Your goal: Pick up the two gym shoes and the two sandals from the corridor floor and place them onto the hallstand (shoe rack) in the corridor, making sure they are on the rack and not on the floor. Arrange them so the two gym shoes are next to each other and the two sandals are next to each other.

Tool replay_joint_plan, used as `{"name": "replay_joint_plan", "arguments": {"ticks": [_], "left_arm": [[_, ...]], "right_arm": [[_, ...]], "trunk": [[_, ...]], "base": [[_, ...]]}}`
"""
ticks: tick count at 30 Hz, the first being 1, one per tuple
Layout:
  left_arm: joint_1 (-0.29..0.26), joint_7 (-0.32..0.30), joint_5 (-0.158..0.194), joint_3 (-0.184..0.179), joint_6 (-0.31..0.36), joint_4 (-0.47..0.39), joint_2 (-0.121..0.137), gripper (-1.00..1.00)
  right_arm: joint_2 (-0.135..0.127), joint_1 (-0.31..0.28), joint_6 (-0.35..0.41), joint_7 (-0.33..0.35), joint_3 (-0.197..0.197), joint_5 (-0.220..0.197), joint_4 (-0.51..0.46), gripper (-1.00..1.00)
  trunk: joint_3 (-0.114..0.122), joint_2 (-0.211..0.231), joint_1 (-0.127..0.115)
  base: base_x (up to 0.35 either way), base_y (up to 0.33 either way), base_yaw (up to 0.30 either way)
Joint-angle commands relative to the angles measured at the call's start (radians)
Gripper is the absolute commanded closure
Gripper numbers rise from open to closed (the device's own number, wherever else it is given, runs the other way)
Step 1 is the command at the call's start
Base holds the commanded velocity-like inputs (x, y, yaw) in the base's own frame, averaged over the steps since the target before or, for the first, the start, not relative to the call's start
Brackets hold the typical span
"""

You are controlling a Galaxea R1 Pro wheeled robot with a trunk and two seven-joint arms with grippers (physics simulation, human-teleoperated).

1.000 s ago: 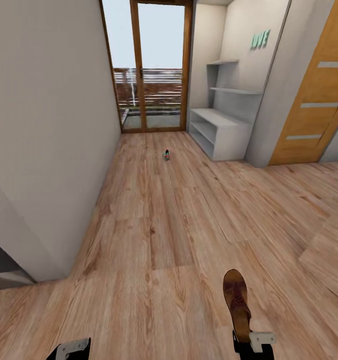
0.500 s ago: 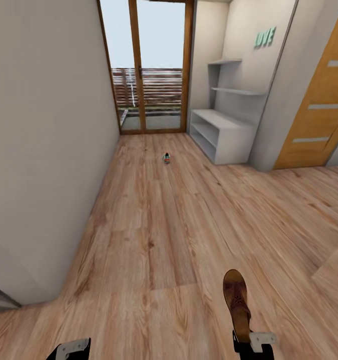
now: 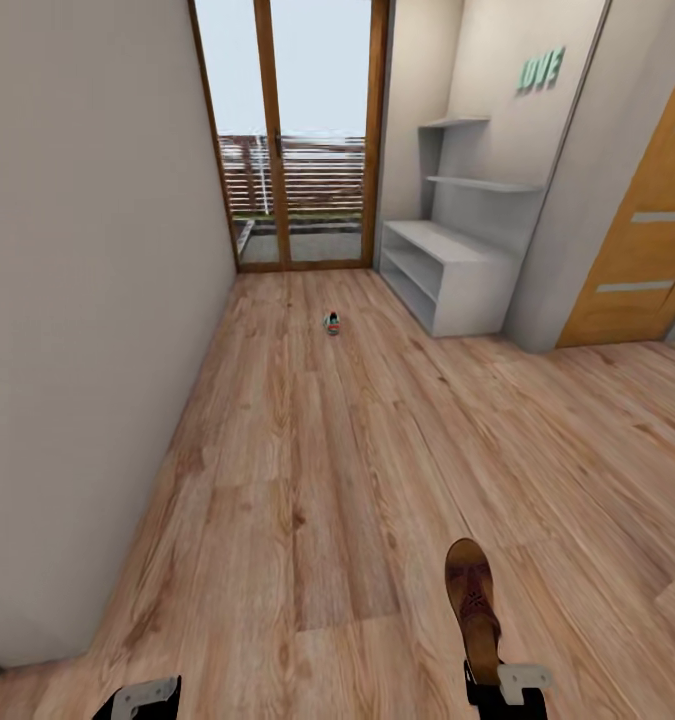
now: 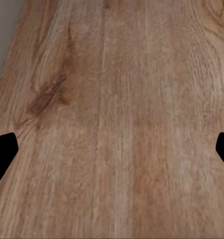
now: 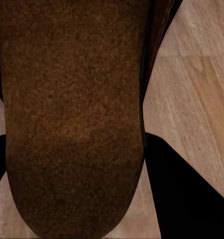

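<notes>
A dark brown sandal [image 3: 473, 608] sticks forward from my right gripper [image 3: 497, 680], which is shut on its heel end above the wood plank floor [image 3: 317, 470]. The sandal's tan-brown insole [image 5: 72, 114] looms close in the right wrist view, with a black finger [image 5: 186, 194] beside it. My left gripper [image 3: 142, 697] hangs at the bottom left, open over bare planks, its fingertips [image 4: 2, 154] far apart. One gym shoe [image 3: 332, 322] lies far ahead on the floor. The pale-grey hallstand [image 3: 447, 270] stands at the right under teal "LOVE" letters [image 3: 540, 70].
A grey wall [image 3: 87, 300] runs along the left. A glass balcony door [image 3: 297, 140] with a wooden frame closes the corridor's far end. An orange wooden door [image 3: 647, 240] is at the right, past a wall corner [image 3: 547, 290].
The view has advanced along the corridor and turned slightly, so the left wall's near corner has slid down toward the bottom left. Both grippers and the held sandal keep their places in the picture.
</notes>
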Motion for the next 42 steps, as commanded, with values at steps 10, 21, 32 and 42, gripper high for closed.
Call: {"name": "replay_joint_plan", "arguments": {"ticks": [10,21,32,42], "left_arm": [[0.000,-0.002,0.000,0.002,-0.003,0.001,0.000,-1.00],[0.000,-0.002,-0.003,0.000,-0.004,0.001,-0.002,-1.00],[-0.001,-0.002,0.000,0.001,-0.003,0.001,0.000,-1.00],[-0.001,-0.002,0.004,0.003,-0.003,0.001,0.001,-1.00]], "right_arm": [[-0.001,-0.001,-0.001,-0.007,0.008,-0.002,0.000,1.00],[0.000,-0.001,-0.001,-0.006,0.009,-0.001,0.001,1.00],[0.001,-0.001,-0.001,-0.004,0.009,0.001,0.002,1.00],[0.001,-0.001,-0.001,-0.005,0.009,0.001,0.002,1.00]], "trunk": [[-0.001,0.000,0.000],[-0.001,0.000,0.000],[-0.001,0.000,0.000],[-0.001,0.000,0.000]], "base": [[0.339,0.000,0.000],[0.339,0.000,0.000],[0.339,0.000,0.000],[0.339,0.000,0.000]]}}
